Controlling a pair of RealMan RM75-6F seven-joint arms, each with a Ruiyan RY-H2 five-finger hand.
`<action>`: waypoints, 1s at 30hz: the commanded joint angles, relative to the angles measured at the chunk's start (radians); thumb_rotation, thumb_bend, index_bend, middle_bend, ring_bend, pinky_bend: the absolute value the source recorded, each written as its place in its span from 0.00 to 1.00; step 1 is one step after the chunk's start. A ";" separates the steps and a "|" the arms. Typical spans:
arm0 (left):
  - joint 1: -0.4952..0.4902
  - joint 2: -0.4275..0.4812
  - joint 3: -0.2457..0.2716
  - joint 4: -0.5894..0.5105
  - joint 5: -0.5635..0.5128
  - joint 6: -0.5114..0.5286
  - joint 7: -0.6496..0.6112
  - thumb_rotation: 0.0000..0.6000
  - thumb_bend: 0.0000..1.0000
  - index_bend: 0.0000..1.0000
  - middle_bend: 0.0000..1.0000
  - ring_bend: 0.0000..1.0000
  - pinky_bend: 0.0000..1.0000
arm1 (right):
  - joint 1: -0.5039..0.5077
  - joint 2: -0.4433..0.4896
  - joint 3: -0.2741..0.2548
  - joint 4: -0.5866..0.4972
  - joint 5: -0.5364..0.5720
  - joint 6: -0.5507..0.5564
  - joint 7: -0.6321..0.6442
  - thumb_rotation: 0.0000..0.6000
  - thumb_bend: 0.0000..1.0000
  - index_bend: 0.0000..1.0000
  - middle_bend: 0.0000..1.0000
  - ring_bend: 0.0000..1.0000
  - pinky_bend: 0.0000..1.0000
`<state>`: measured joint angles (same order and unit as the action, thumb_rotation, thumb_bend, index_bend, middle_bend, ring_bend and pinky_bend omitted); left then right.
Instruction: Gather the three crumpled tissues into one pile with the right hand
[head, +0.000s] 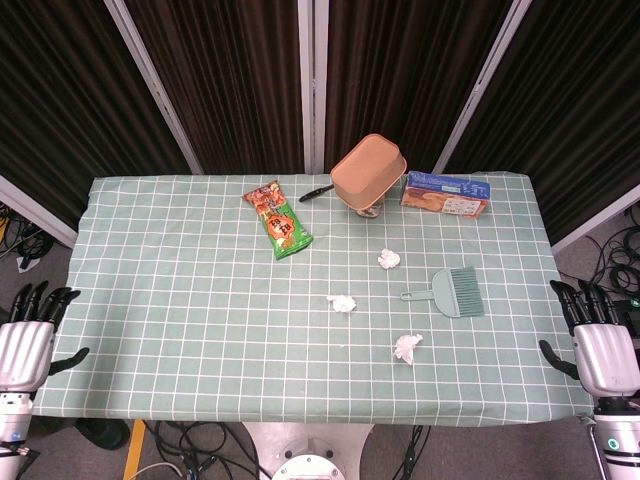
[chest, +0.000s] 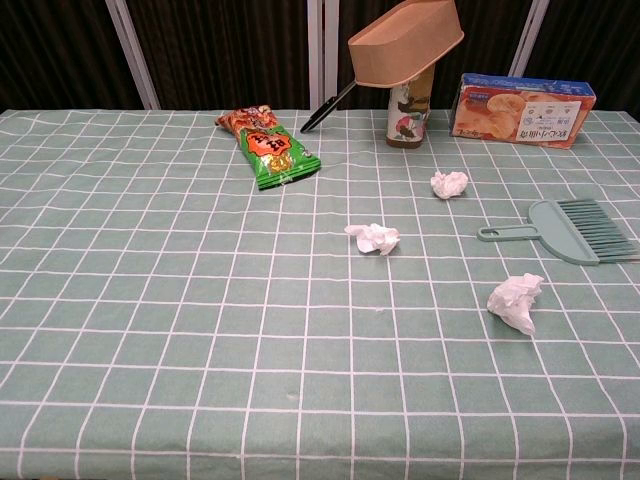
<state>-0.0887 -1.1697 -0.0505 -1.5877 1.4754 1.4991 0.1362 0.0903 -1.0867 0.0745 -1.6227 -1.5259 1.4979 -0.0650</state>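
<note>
While both hands wait off the near corners of the tabletop (head: 150, 300), nothing of the task looks begun. At the far left, the left hand (head: 28, 340) hangs beside the edge, fingers apart and holding nothing. Moving right, a green snack packet (head: 278, 220) lies toward the far side, with a pan's black handle (head: 316, 192) just beside it. Next stands a labelled bottle (chest: 405, 118) with the tan pan (head: 368, 172) tipped over its top, and a blue biscuit box (head: 445, 194) lies to its right.

The three tissues sit apart in the right half: the middle tissue (head: 342, 302) is furthest left, the far tissue (head: 389, 259) lies near the bottle, and the near tissue (head: 407, 346) rests closest to the front edge. A small green brush (head: 455, 291) lies to their right, between the far and near ones.

At the far right, the right hand (head: 600, 340) is likewise open and empty, well apart from every tissue.

The tissues are likely feather-light, soft and springy, so they may skid across the cloth or cling to fingers. A gentle pinch across the crumpled bulk of each should lift it; hard squeezing is needless.
</note>
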 joint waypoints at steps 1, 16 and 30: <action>-0.002 -0.003 0.001 0.004 0.001 -0.005 -0.004 1.00 0.07 0.20 0.15 0.05 0.05 | 0.002 -0.001 -0.002 -0.003 0.003 -0.008 -0.001 1.00 0.17 0.03 0.12 0.01 0.05; -0.005 -0.006 0.003 0.016 0.022 0.003 -0.023 1.00 0.07 0.19 0.15 0.05 0.05 | 0.094 -0.009 0.005 0.001 -0.007 -0.147 0.038 1.00 0.22 0.14 0.23 0.01 0.07; 0.005 0.007 0.009 0.002 0.013 0.003 -0.031 1.00 0.07 0.19 0.15 0.05 0.05 | 0.421 -0.295 0.108 0.259 0.182 -0.563 -0.042 1.00 0.10 0.23 0.34 0.04 0.10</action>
<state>-0.0835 -1.1624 -0.0417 -1.5860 1.4883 1.5025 0.1054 0.4665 -1.3165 0.1649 -1.4274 -1.3845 0.9901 -0.0697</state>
